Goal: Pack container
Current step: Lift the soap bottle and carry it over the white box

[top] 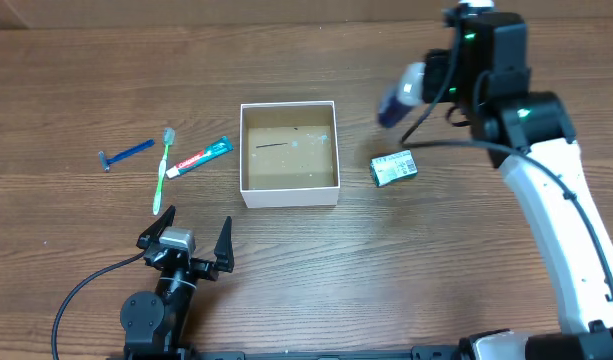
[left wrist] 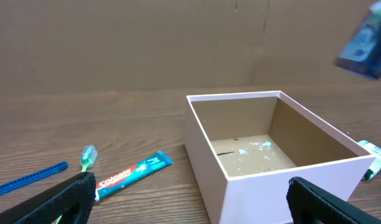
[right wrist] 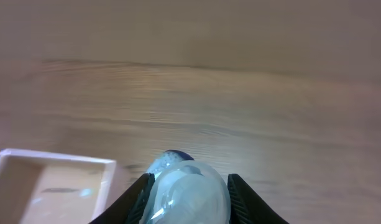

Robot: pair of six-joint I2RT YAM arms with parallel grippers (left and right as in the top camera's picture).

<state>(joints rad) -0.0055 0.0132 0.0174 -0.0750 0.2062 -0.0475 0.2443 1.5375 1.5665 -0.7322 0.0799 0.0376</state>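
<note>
The container (top: 244,150) is a square white box with a brown floor, open and empty at mid table; it also shows in the left wrist view (left wrist: 277,180) and at the left edge of the right wrist view (right wrist: 28,163). My right gripper (top: 418,88) is shut on a clear bottle with a blue end (top: 397,100) and holds it in the air right of the container; the bottle fills the jaws in the right wrist view (right wrist: 187,193) and shows blurred in the left wrist view (left wrist: 364,43). My left gripper (top: 186,243) is open and empty, near the front edge.
A toothpaste tube (top: 198,157), a green toothbrush (top: 164,170) and a blue razor (top: 126,153) lie left of the container. A small green-and-white packet (top: 394,168) lies right of it.
</note>
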